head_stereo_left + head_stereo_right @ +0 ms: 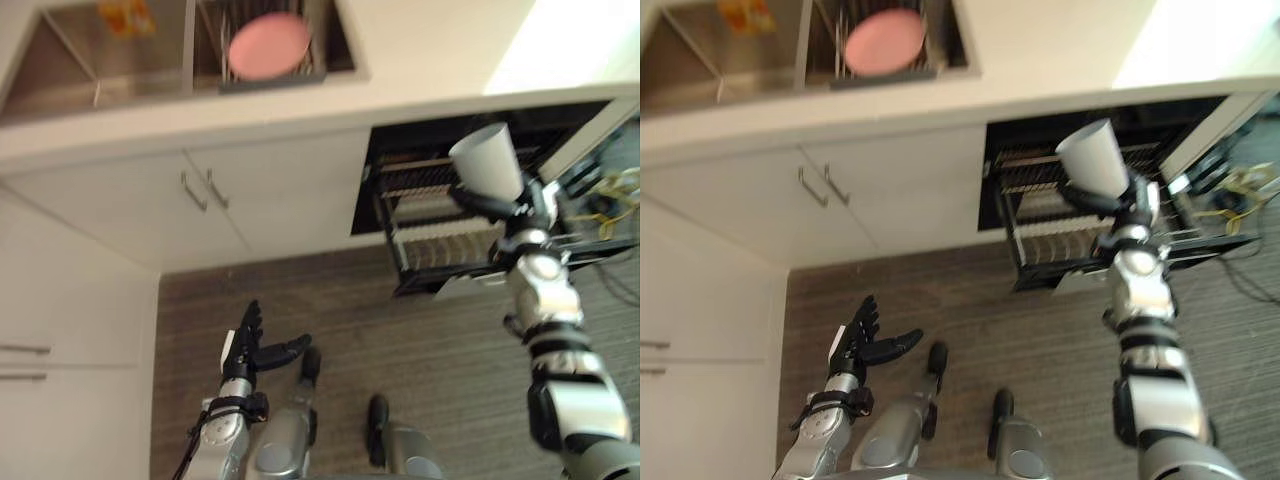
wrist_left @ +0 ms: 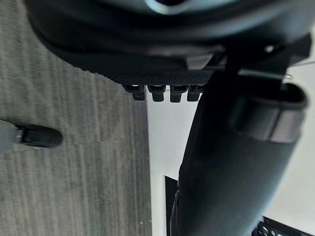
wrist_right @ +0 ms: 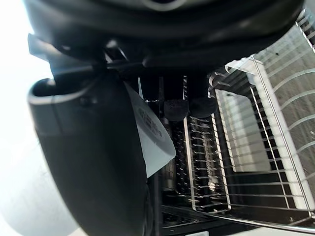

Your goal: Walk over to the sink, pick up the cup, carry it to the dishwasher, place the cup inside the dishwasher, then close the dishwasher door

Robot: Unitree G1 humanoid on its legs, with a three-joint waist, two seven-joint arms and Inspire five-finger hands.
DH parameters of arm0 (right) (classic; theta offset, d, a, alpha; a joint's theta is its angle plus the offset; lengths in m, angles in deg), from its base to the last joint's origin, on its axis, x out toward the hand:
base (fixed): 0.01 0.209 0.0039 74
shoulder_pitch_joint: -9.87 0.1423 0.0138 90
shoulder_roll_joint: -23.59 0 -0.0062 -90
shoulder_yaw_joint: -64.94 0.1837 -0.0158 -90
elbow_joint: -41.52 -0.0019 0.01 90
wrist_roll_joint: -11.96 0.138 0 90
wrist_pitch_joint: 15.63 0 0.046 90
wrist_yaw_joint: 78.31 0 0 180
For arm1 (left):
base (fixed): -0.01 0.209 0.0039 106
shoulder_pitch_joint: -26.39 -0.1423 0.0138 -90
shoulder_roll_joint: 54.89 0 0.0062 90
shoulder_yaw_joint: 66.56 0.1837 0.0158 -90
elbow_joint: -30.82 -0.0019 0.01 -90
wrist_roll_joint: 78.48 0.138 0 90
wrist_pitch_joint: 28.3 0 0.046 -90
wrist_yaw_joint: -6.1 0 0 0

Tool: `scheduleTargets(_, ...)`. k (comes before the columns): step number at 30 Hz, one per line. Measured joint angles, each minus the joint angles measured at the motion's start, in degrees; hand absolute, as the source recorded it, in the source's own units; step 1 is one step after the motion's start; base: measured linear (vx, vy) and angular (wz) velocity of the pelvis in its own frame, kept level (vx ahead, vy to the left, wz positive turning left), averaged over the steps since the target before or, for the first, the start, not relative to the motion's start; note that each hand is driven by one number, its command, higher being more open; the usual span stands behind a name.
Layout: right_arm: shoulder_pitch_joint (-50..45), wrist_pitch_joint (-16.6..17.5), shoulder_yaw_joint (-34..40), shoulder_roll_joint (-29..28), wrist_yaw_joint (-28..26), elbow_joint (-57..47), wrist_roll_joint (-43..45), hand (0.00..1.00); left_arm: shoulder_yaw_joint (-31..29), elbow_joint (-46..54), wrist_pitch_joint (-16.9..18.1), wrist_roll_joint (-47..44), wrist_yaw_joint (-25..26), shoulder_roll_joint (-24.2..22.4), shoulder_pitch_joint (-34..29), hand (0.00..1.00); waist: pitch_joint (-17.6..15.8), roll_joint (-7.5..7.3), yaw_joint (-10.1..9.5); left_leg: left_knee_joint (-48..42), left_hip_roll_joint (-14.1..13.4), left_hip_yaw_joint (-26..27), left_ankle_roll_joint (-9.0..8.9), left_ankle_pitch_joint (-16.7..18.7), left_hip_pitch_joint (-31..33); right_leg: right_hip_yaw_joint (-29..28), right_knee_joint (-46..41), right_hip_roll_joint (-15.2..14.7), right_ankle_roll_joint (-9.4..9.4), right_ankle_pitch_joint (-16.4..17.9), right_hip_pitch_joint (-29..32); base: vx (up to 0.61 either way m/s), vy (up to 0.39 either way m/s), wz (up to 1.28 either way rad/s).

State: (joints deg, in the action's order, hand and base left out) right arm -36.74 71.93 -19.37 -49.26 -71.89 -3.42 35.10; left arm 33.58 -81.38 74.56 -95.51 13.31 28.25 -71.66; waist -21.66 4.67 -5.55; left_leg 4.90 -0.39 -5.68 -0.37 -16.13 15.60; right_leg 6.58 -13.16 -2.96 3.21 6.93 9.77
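My right hand [image 1: 525, 205] is shut on a white cup [image 1: 487, 160], holding it tilted above the pulled-out dishwasher rack [image 1: 440, 245]. The cup [image 1: 1093, 155] hangs in front of the open dishwasher cavity [image 1: 1040, 150] under the counter. In the right wrist view the cup's white wall [image 3: 155, 135] shows between my thumb and fingers, with the wire rack [image 3: 246, 162] beyond it. My left hand [image 1: 250, 345] hangs low over the floor with its fingers straight, holding nothing. The sink [image 1: 110, 55] lies at the far left of the counter.
A pink plate [image 1: 268, 45] stands in a rack in the sink's right basin. White cabinet doors with handles [image 1: 200, 190] run left of the dishwasher. The open dishwasher door [image 1: 600, 130] sits at the right edge. Grey wood-grain floor [image 1: 400, 340] lies before the cabinets.
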Motion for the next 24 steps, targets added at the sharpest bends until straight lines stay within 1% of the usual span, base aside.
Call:
scheduleTargets(1,2.53,-0.24,-1.66,1.14,-1.11,2.41,1.73,0.00,-0.01,-0.01,-0.03,-0.04,0.08,0.37,-0.22,1.00,-0.86,0.37,-0.44,0.00,0.06,-0.13,-0.04,-0.24,0.84,0.19,-0.23,-0.05,0.02,0.01,0.51,0.08,-0.031,0.05)
scheduleTargets(4,6.27,-1.62,-2.57,2.15,-3.72,7.29,5.19,0.00,0.44,0.08,-0.16,-0.39,0.07,1.00,0.47,1.00,-2.50,0.92,-1.29,-0.01,0.24,-0.76,0.46,-0.62,1.25,0.87,-0.36,-0.16,-0.02,0.40,0.68,0.11,-0.068,0.12)
scheduleTargets(5,7.64,-2.14,-2.69,2.47,-4.78,9.93,6.40,0.00,0.46,0.65,-0.16,-1.23,0.06,0.95,0.65,1.00,-2.81,1.10,-1.41,-0.01,0.42,-1.40,0.45,-0.63,1.65,1.51,-1.04,-0.30,-0.11,1.00,1.16,0.09,-0.088,0.22)
scheduleTargets(7,9.97,-3.17,-2.69,2.64,-6.32,14.10,7.21,0.00,0.59,1.47,-0.19,-2.27,0.08,0.97,0.73,1.00,-3.27,1.28,-1.66,-0.01,0.50,-1.87,0.40,-0.62,2.22,2.10,-2.34,-0.43,-0.43,1.92,2.08,0.07,-0.097,0.17)
scheduleTargets(10,11.60,-4.50,-2.69,3.80,-7.67,16.97,7.19,0.00,2.08,1.58,-0.82,-3.40,0.04,1.01,1.30,1.00,-3.77,2.28,-1.86,0.01,0.69,-2.37,0.12,-0.54,3.13,2.66,-4.31,-0.74,-0.64,3.14,3.62,0.04,-0.105,0.10)
scheduleTargets(13,12.78,-6.76,-2.65,4.70,-7.75,17.68,7.21,0.00,2.85,1.62,-2.59,-4.44,0.02,0.94,1.98,1.00,-4.11,2.91,-2.09,0.01,0.70,-2.60,-0.32,-0.50,4.63,2.85,-6.47,-0.97,-0.81,4.17,6.03,0.00,-0.074,0.04)
scheduleTargets(16,13.63,-8.96,-1.75,4.72,-7.03,18.21,7.28,0.00,3.06,1.77,-3.86,-5.62,0.02,0.95,2.08,1.00,-4.18,3.05,-2.34,0.01,0.86,-2.73,-0.50,-0.63,5.75,2.97,-8.62,-1.36,-1.01,5.30,8.07,0.01,-0.100,0.04)
scheduleTargets(19,15.21,-10.47,-0.39,4.85,-6.26,19.12,7.37,0.00,4.77,2.45,-4.50,-6.64,0.09,0.99,2.04,1.00,-4.39,3.50,-2.83,0.01,1.17,-2.72,-0.60,-0.68,6.73,3.07,-10.29,-1.88,-1.12,6.42,9.89,0.01,-0.117,0.04)
scheduleTargets(21,15.82,-11.29,0.04,4.85,-6.29,19.11,7.23,0.00,5.43,3.43,-5.14,-6.72,0.15,0.81,1.88,1.00,-4.41,3.54,-3.09,0.01,1.27,-2.72,-0.66,-0.67,7.29,3.16,-11.02,-2.08,-1.16,6.84,10.71,0.01,-0.104,0.03)
scheduleTargets(22,16.46,-11.86,0.05,4.85,-6.33,19.11,7.17,1.00,5.71,4.12,-5.20,-6.72,0.17,0.80,1.75,1.00,-4.41,3.54,-3.15,0.00,1.28,-2.71,-0.60,-0.75,7.65,3.32,-11.54,-2.18,-1.19,6.97,11.17,0.03,-0.103,0.01)
scheduleTargets(24,17.26,-12.45,0.04,4.85,-6.45,18.79,7.19,1.00,6.01,4.89,-5.20,-6.76,0.23,0.75,1.71,1.00,-4.42,3.53,-3.27,0.00,1.34,-2.45,-0.61,-0.76,7.91,4.08,-11.98,-2.58,-1.15,7.11,11.75,0.02,-0.100,-0.04)
